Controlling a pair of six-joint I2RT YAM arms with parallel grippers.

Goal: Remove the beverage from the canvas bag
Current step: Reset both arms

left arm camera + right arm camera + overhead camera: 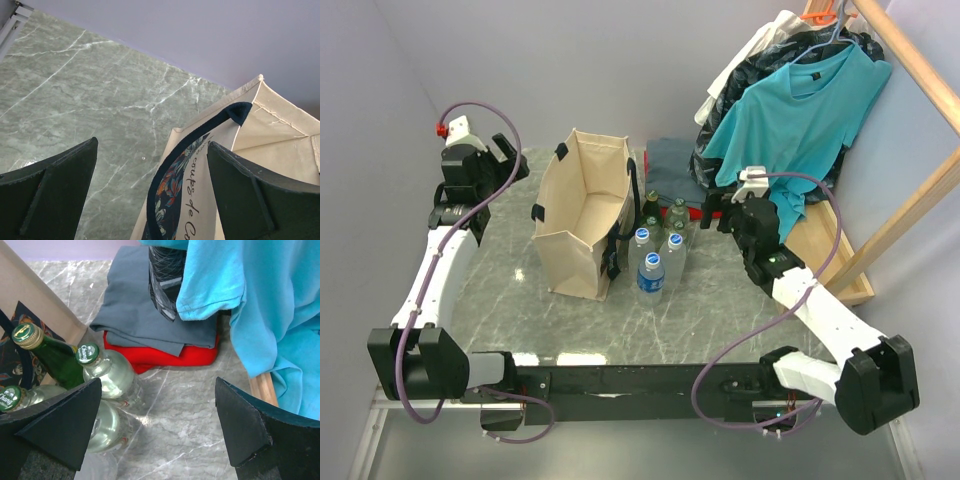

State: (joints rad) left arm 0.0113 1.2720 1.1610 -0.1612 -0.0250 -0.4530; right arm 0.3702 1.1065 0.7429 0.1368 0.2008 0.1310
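The beige canvas bag [582, 215] with black handles stands open at the table's middle left; no bottle shows inside it. Several bottles [660, 250] stand just right of it: blue-capped plastic ones in front, green-capped glass ones behind. My left gripper [510, 160] is open and empty left of the bag; in the left wrist view [152, 190] the bag's black handle [170, 165] lies between its fingers below it. My right gripper [713, 208] is open and empty right of the bottles; its view [157, 430] shows a green bottle [52, 357] and a clear Chang bottle [110, 375] at its left finger.
Folded grey cloth [670, 160] and red cloth [170, 355] lie behind the bottles. A teal T-shirt [800, 110] hangs over a black bag on a wooden rack [910, 60] at the back right, close to my right arm.
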